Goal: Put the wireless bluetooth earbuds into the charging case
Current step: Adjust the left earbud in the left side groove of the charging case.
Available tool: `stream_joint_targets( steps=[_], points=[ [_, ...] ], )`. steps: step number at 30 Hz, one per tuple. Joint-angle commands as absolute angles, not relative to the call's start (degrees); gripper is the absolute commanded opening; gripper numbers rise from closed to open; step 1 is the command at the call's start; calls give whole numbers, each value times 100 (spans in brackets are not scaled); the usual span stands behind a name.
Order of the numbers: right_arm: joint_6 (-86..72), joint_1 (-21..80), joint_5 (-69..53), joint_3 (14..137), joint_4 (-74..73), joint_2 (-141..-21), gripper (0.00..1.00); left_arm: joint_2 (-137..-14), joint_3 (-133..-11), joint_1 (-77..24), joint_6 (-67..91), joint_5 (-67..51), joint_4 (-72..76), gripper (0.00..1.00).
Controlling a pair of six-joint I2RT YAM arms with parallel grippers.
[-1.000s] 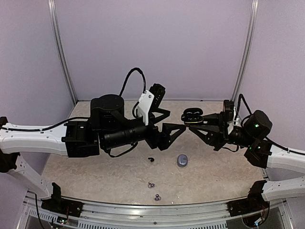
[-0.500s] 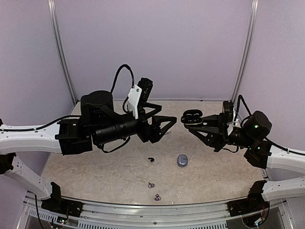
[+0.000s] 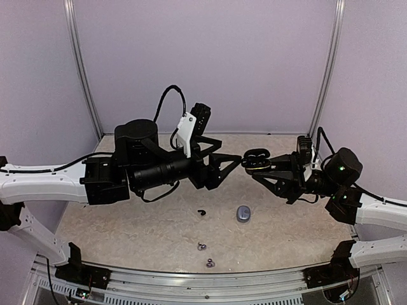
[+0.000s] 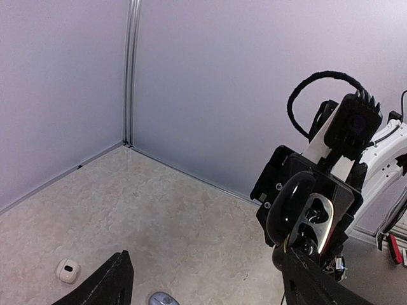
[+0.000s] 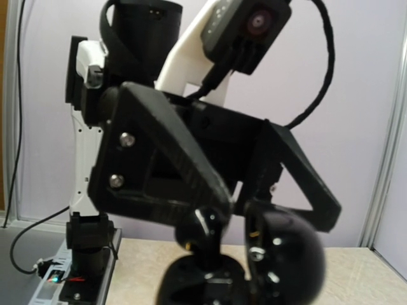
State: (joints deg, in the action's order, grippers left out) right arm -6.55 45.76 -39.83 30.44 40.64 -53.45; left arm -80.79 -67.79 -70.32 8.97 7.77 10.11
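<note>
A black earbud [image 3: 201, 212] and two silvery earbuds [image 3: 201, 246] lie on the tabletop [image 3: 127, 229] below the left pincer [image 3: 232, 161], which gapes wide, visibly empty, aimed rightward at the open charging case [image 3: 255, 155] clamped aloft, just beside, in the right pincer [image 3: 259, 163].

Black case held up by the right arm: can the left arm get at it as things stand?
Probably yes. The left tool is open, close to the black case and facing it, with nothing between them.
</note>
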Motion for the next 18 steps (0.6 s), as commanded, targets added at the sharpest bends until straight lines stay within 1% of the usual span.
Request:
stream_joint_targets(
  steps=[1, 18],
  points=[
    [-762, 4619, -4069, 3018, 4289, -5365, 0, -8190, -7013, -7108, 859, 542, 1144, 81],
    [-754, 4617, -3843, 2964, 4216, -5376, 0, -8133, -6986, -7228, 633, 240, 1193, 75]
  ],
)
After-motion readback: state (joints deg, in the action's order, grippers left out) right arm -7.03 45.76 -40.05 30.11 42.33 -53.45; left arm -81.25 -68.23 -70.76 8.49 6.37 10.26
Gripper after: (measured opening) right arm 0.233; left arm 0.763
